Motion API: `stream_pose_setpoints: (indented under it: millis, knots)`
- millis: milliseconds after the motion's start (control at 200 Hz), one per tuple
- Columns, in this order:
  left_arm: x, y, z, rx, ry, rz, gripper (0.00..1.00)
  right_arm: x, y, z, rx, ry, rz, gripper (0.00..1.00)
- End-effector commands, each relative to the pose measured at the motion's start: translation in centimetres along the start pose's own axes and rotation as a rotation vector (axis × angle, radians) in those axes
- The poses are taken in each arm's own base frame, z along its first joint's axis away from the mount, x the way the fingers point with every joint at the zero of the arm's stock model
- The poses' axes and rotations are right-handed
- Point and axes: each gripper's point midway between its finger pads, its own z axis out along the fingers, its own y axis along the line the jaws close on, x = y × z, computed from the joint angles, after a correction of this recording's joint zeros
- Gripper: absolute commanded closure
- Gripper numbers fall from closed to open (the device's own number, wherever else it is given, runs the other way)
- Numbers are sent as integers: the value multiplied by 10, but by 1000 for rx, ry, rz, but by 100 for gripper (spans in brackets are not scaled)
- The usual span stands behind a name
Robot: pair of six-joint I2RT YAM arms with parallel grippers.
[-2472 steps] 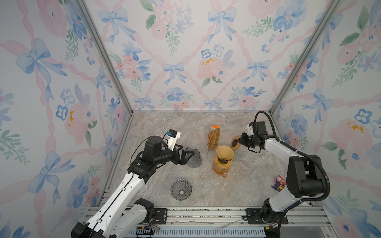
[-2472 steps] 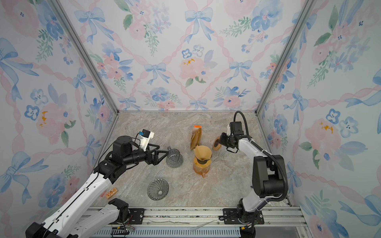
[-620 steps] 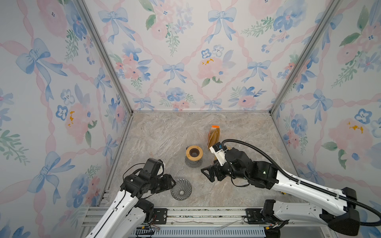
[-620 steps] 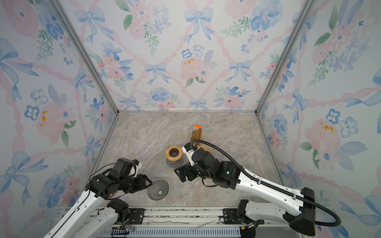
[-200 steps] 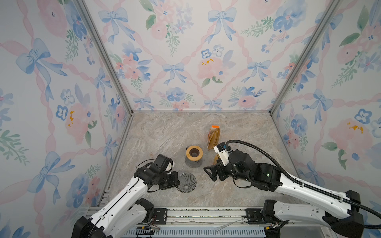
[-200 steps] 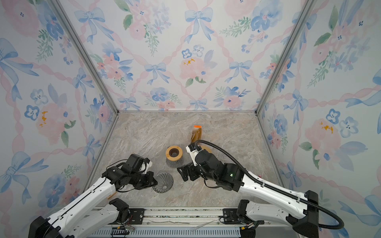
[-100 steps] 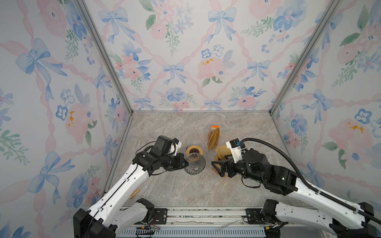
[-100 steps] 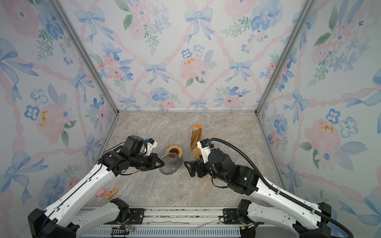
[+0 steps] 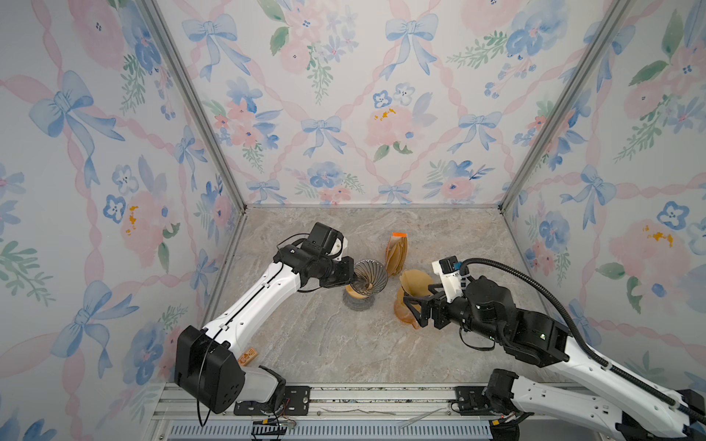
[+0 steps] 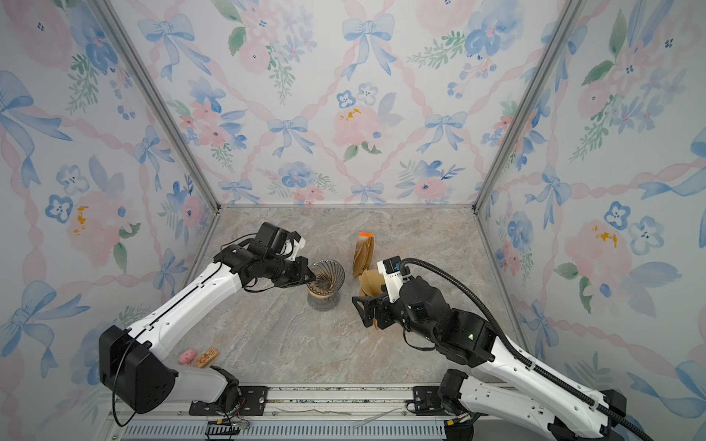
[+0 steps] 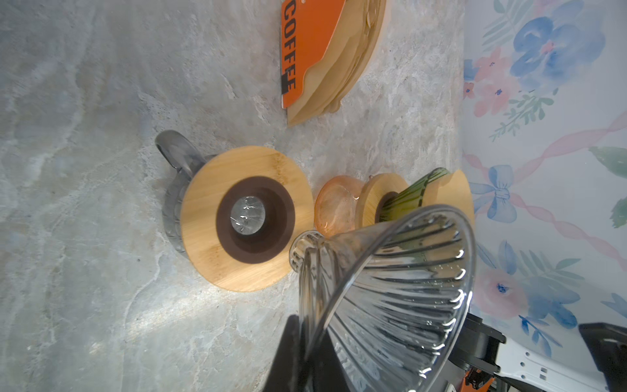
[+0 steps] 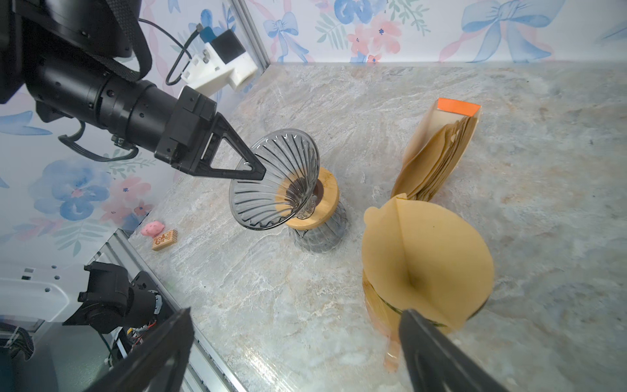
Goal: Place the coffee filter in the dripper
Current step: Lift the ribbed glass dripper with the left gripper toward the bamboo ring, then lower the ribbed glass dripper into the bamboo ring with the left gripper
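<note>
Seating step: my left jaws pinch the tilted dripper (image 12: 268,203) over the wooden collar (image 12: 327,197); right jaws wide near the filter (image 12: 424,251). Next I level it.

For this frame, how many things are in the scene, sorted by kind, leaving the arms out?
Drippers: 2 (clear dripper, green dripper)
Servers with wooden collars: 2 (grey server, amber server)
Loose filters: 1 (paper filter)
Packs: 1 (filter pack)
Trinkets: 2 (pink toy, wooden block)
Total: 8
</note>
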Motion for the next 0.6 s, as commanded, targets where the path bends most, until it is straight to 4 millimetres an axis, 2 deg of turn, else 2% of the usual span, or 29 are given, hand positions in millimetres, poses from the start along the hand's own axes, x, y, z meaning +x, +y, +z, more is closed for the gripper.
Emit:
stream_pose_setpoints:
  millis: [0,215,430,595]
  knots:
    - [-20,-2,-1,-10,-41,37,92,-1,-9,-5,39,7,-11,4]
    - [-31,8,3,-17,-35,20,94,1,-12,-4,49,16,-3,4]
    - [-28,19,0,-12,-30,1,95,2,-12,1,49,19,8,4]
    - [-25,20,0,-2,-19,2,95,3,-12,3,46,25,12,4]
